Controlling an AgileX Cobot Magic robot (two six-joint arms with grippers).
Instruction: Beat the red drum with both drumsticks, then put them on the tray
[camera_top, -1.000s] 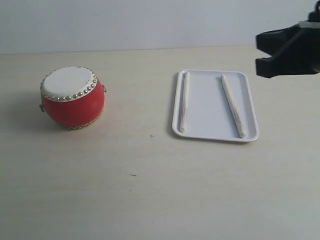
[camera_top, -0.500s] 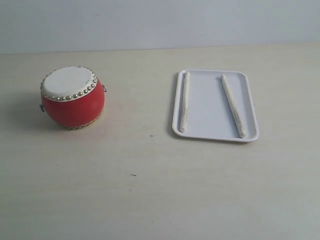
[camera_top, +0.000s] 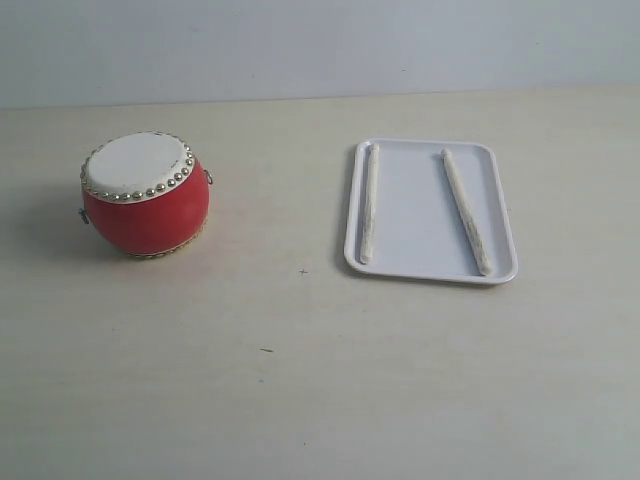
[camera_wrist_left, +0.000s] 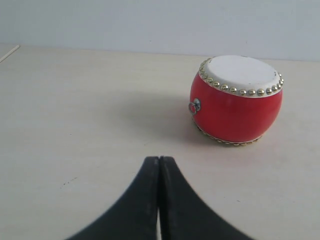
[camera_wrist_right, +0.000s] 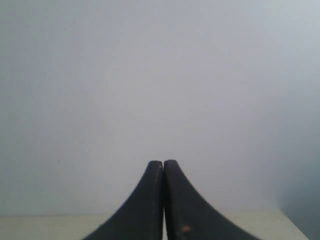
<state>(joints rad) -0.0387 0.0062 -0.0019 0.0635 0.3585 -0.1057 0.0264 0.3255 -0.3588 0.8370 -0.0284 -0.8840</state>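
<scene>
Resting on the tray (camera_top: 415, 200), both drumsticks (camera_top: 369, 205) lie well apart from the drum (camera_top: 145, 205) as the right arm leaves the frame; left fingers (camera_wrist_left: 147, 190) and right fingers (camera_wrist_right: 150, 195) sit together, empty, and the job looks finished.

Pale table (camera_top: 300, 380): red drum (camera_top: 145, 200), white tray (camera_top: 420, 215)

I can read no writing, no label, brand or number, neither on the red drum (camera_top: 146, 212) nor the tray (camera_top: 420, 205)
</scene>
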